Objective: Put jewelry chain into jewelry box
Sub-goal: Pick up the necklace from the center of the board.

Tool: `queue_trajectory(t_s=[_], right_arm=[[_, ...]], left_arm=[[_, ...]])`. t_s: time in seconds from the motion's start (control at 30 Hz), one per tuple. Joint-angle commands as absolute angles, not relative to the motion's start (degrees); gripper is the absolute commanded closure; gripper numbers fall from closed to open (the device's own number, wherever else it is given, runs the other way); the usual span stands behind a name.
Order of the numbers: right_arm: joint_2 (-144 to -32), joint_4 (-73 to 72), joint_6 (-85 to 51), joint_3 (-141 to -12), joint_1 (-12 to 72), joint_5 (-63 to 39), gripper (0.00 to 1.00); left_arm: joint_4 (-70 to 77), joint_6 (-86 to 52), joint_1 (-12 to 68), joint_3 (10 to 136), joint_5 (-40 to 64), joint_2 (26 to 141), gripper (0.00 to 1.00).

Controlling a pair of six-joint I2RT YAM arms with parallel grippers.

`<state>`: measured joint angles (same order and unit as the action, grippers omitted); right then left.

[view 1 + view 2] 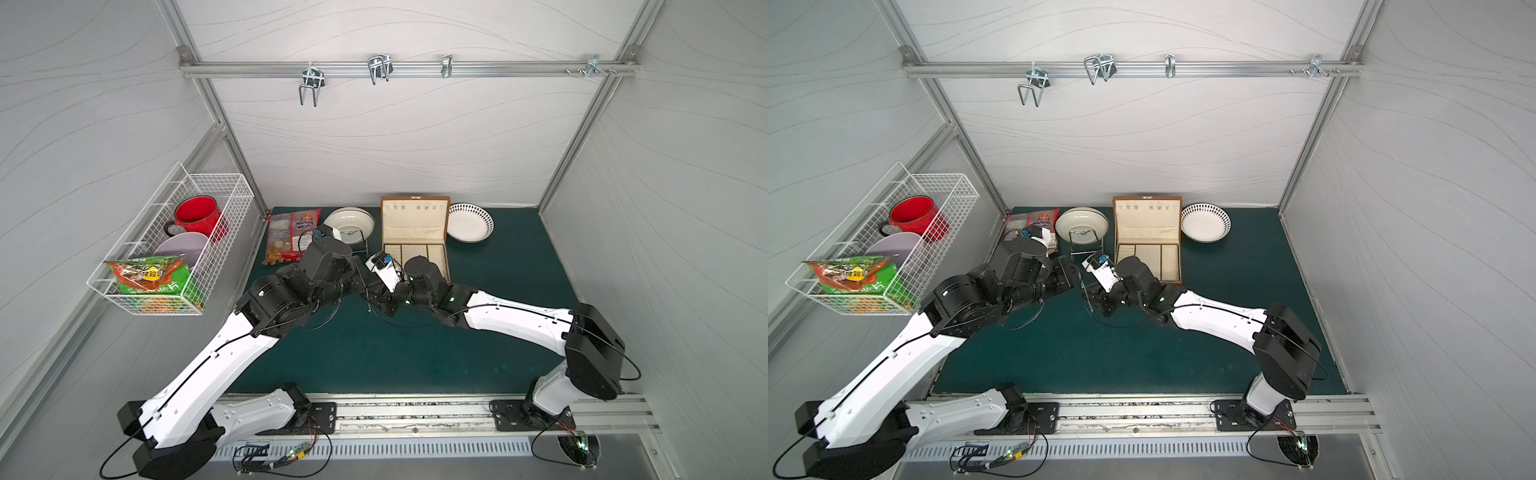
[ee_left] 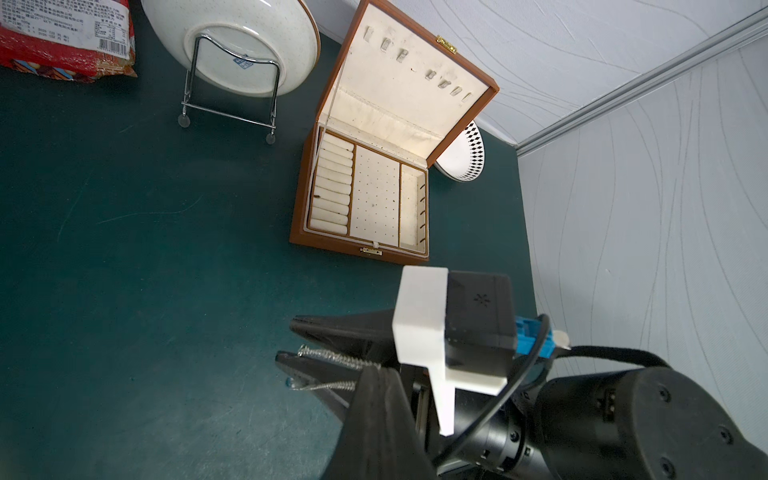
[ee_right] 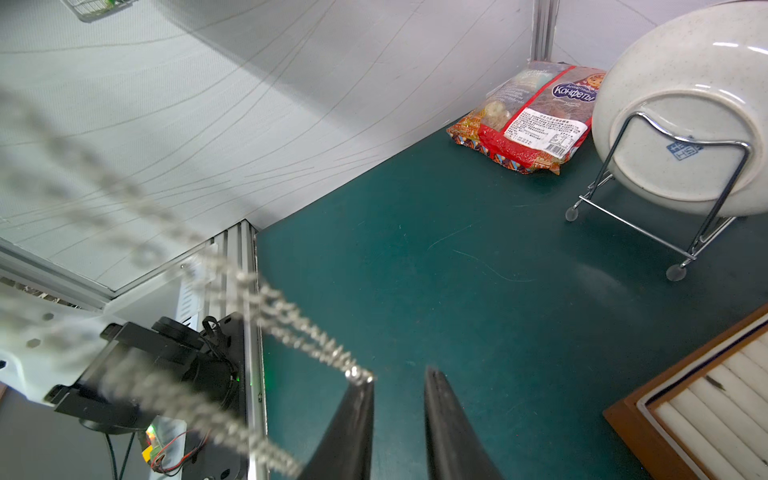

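In both top views the two arms met over the middle of the green mat [image 1: 415,353], at about 7 o'clock from the box [image 1: 414,226] [image 1: 1148,226]. The box sat at the 12 o'clock edge of the mat with its lid raised and its cream lining showing.

The chain [image 2: 338,357] was outside the box and well apart from it, hanging between the two grippers. In a top view it showed only as a thin line dropping toward the mat [image 1: 368,301].

The left gripper [image 2: 376,374] was pinched tight, and two strands of the chain ran out from its tip. The right gripper [image 3: 400,374] had its fingers a narrow way apart with nothing between them. The chain [image 3: 316,336] was draped over the tip of one finger [image 3: 359,399] rather than clamped.

A plate on a wire stand [image 1: 349,224] stood at 9 o'clock from the box, with a snack bag [image 1: 291,237] farther out the same way. A dotted-rim plate [image 1: 471,222] lay just beside the box at 3 o'clock.
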<state>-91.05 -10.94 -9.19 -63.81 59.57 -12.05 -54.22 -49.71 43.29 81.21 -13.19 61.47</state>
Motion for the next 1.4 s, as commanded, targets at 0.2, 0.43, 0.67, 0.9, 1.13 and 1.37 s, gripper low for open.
queue_trajectory(t_s=[0.2,0.43,0.67,0.9,1.13,1.37], right_arm=[[-91.6,-13.8,-9.9,-64.1,60.3,-13.7,0.69],[-89.1,-15.1,-9.4,-60.8,60.3,-11.9,0.65],[-90.1,-15.8,-9.2,-61.1,60.3,-11.0,0.64],[-91.6,-16.5,-9.7,-62.8,60.4,-12.0,0.66],[-92.7,-17.1,-9.6,-63.9,60.5,-12.6,0.70],[-93.0,-16.2,-9.5,-64.3,60.5,-13.0,0.97]], left_arm=[[-53.9,-49.8,43.4,83.5,-14.5,60.4,1.00],[-54.1,-49.4,43.5,83.8,-15.0,60.5,1.00],[-53.9,-49.5,43.4,84.2,-14.2,61.0,1.00],[-53.9,-49.7,43.4,84.2,-14.2,60.7,1.00],[-54.0,-49.7,43.5,84.2,-14.5,60.7,1.00],[-54.4,-49.5,43.4,84.1,-15.3,60.6,1.00]])
